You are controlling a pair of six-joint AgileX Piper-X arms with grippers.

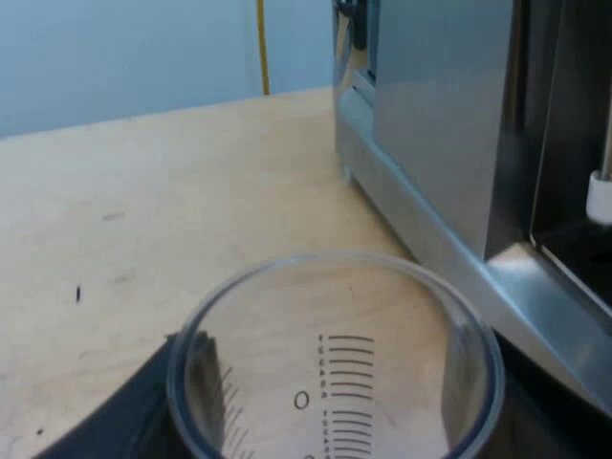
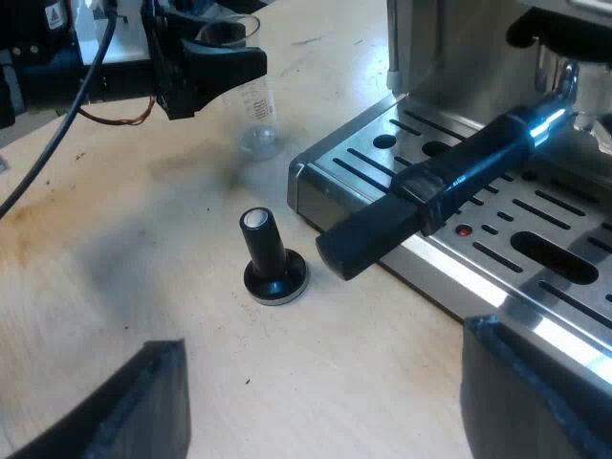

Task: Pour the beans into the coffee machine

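A black-knobbed round tamper (image 2: 273,258) stands upright just beside the slotted steel drip tray (image 2: 330,177). A dark holder handle (image 2: 440,191) juts over the tray, and a clear measuring glass (image 2: 256,110) is well apart from it.

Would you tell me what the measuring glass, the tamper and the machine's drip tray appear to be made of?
The measuring glass: clear glass or plastic, I cannot tell which; the table shows through its wall. The tamper: matte black knob, likely plastic, over a shiny metal rim. The drip tray: brushed metal, probably steel, with bright reflections on its slotted top.
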